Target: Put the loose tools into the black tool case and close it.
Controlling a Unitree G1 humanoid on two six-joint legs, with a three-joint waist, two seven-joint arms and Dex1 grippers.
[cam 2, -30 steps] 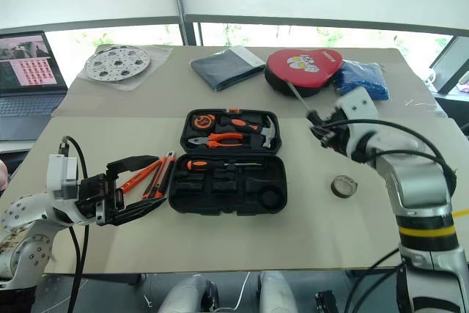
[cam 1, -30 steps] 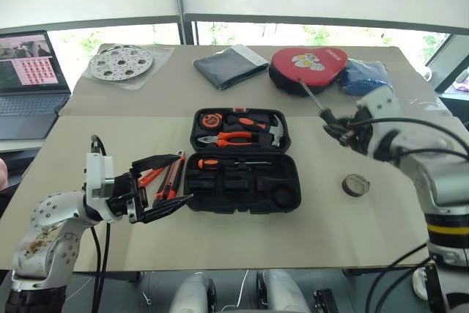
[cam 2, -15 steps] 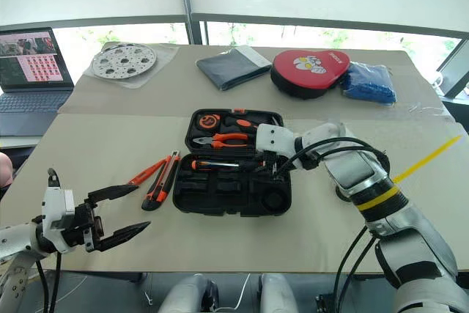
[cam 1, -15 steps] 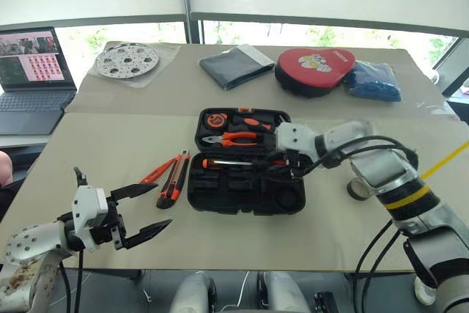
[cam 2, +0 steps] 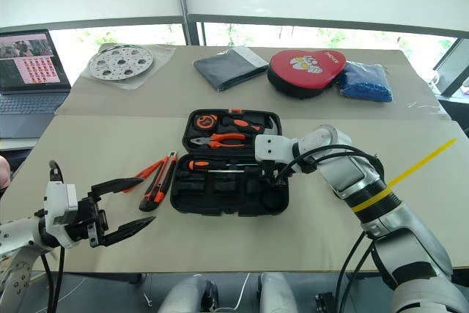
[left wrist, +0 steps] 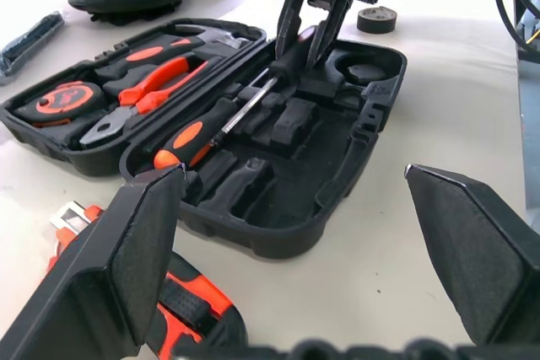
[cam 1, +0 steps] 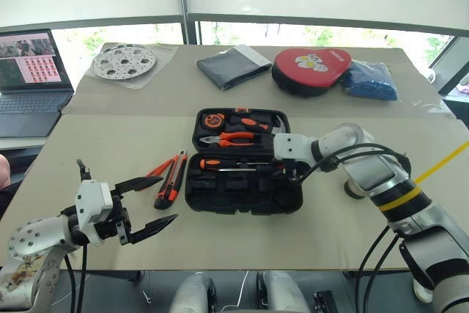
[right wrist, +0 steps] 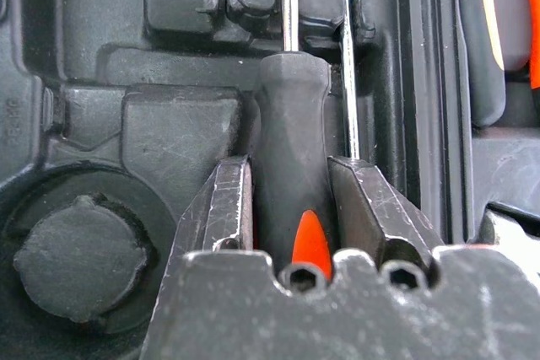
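We see a black tool case [cam 1: 242, 199] lying open, its shell textured, with orange-and-black pliers [cam 1: 233, 138] and an orange tape measure [cam 1: 213, 119] in the lid. An orange-and-black screwdriver [cam 1: 220, 163] lies in the base. Beside it lie a black-and-orange utility knife [cam 1: 173, 179] and a slim orange tool [cam 1: 155, 171]. Behind sit a red round pad [cam 1: 311, 69], a dark grey pouch [cam 1: 233, 65], a blue bag [cam 1: 372, 80] and a silvery perforated disc [cam 1: 122, 60].

open black tool case [left wrist: 354, 115], screwdriver [left wrist: 211, 128] inside
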